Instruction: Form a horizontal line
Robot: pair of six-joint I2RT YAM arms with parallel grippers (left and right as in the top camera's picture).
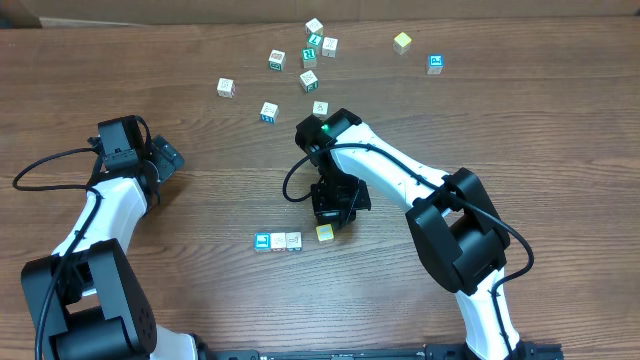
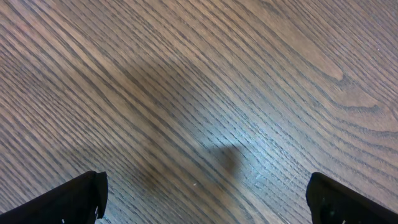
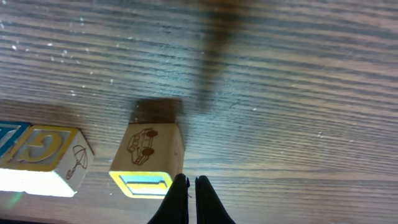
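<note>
**Line stands at three, fourth cube just off its end**

Horizontal line (image 1: pixel 279 241) lies near the front-centre of the wood table (image 1: pixel 200 200). A blue-faced cube (image 1: pixel 262 241) is at its left end, then two whitish cubes, all three touching. The yellow cube (image 1: pixel 325 233) sits just beside the row's right end, w/ a small gap & set slightly back, so it is not joined to the line.

The right gripper (image 1: pixel 333 215) hangs over that spot. Its wrist cam shows the fingers (image 3: pixel 179 208) pressed together w/ nothing btwn them, tips just beside the yellow cube's right edge; contact can't be told. That cube shows a car drawing on its side, and its neighbour shows a G & an umbrella.

The left gripper (image 1: pixel 165 155) rests well apart at the table's left side, jaws spread wide over bare wood. Loose cubes (image 1: pixel 309 80) lie scattered along the far side, well apart from the row.
</note>
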